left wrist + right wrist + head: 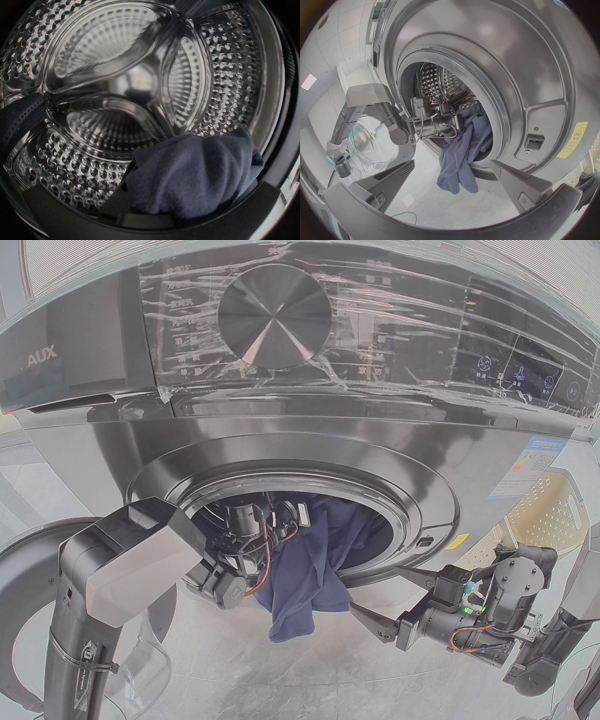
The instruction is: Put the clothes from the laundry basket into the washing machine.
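Observation:
A navy garment (312,565) hangs over the lower rim of the washing machine's round opening (425,515), part inside the drum and part trailing down toward the floor. My left gripper (306,515) reaches into the opening and is shut on a bunched fold of that garment (193,175); one dark finger (117,197) shows beside the cloth. Behind the fold, the steel drum (125,81) holds no other clothes. My right gripper (377,589) hovers open outside the machine, below and right of the opening, with nothing between its fingers (515,184).
The machine's door (25,590) stands swung open on the left, behind my left arm. A cream perforated laundry basket (550,515) stands at the right, past my right arm. Grey tiled floor (300,677) lies below the opening.

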